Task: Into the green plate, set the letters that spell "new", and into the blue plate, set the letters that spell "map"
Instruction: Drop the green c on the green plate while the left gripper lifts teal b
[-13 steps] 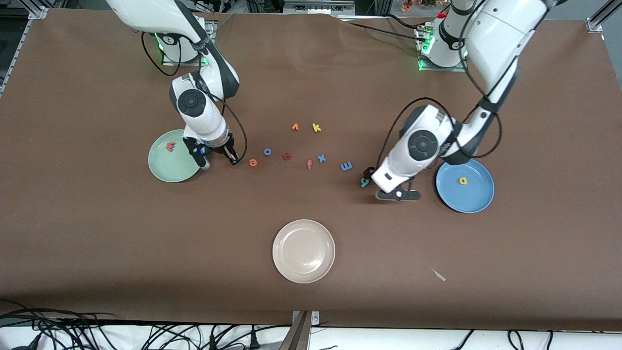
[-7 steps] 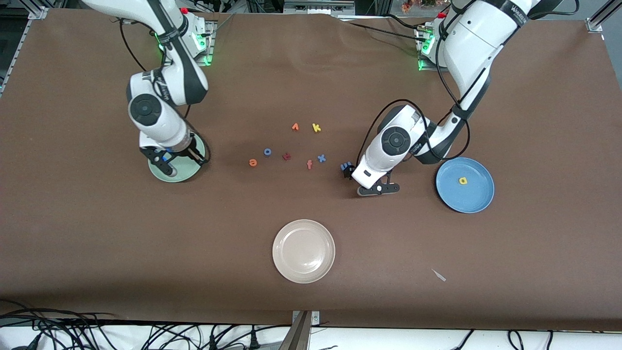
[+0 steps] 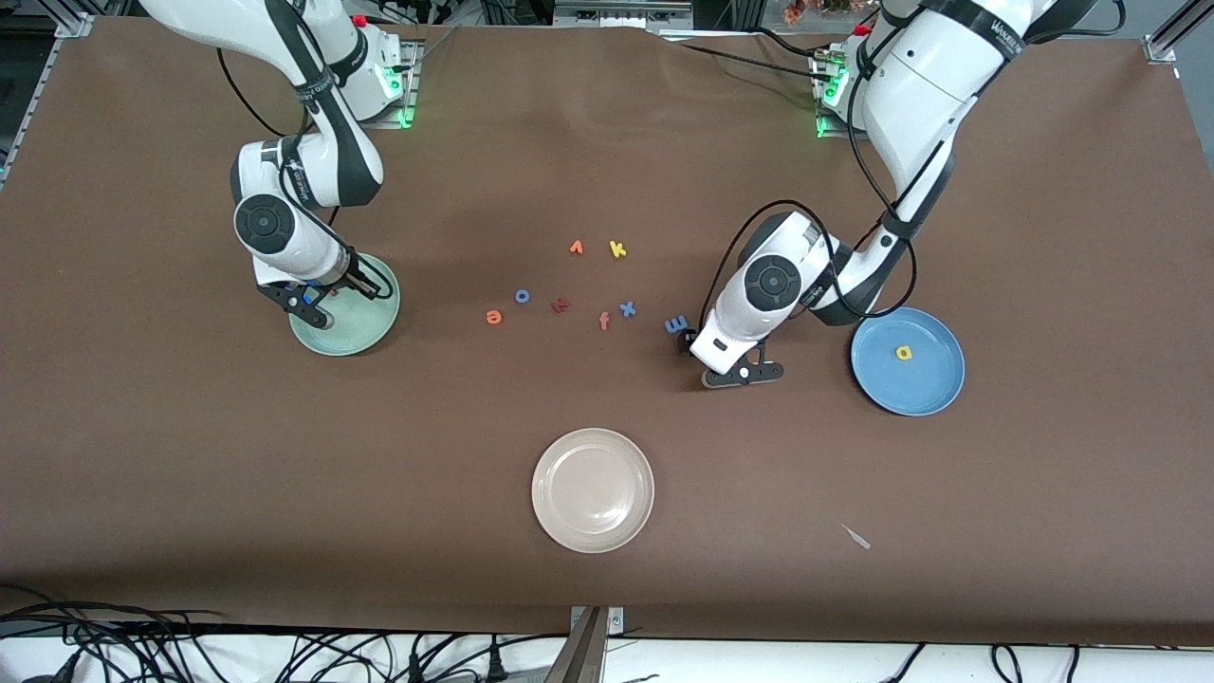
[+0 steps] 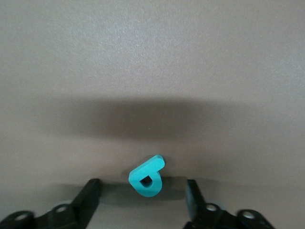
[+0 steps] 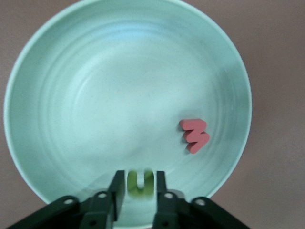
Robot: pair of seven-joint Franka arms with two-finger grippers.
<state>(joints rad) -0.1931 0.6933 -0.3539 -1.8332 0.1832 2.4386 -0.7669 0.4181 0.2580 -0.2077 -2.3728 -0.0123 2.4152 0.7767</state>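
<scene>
Green "n" upside down between right claw fingers over green plate, left claw wide around tilted teal "p"

Green plate is sitting toward the right arm's end of the table; pink "w" is lying flat in it, green "n" is sitting between gripper fingers over its rim area. Orange "e" is lying flat on the table between the green plate and the blue plate. Blue plate is sitting toward the left arm's end, yellow "a" lying flat inside. Blue "m" is lying on the table near the blue plate. Teal "p" is lying on the table between open gripper fingers.
</scene>
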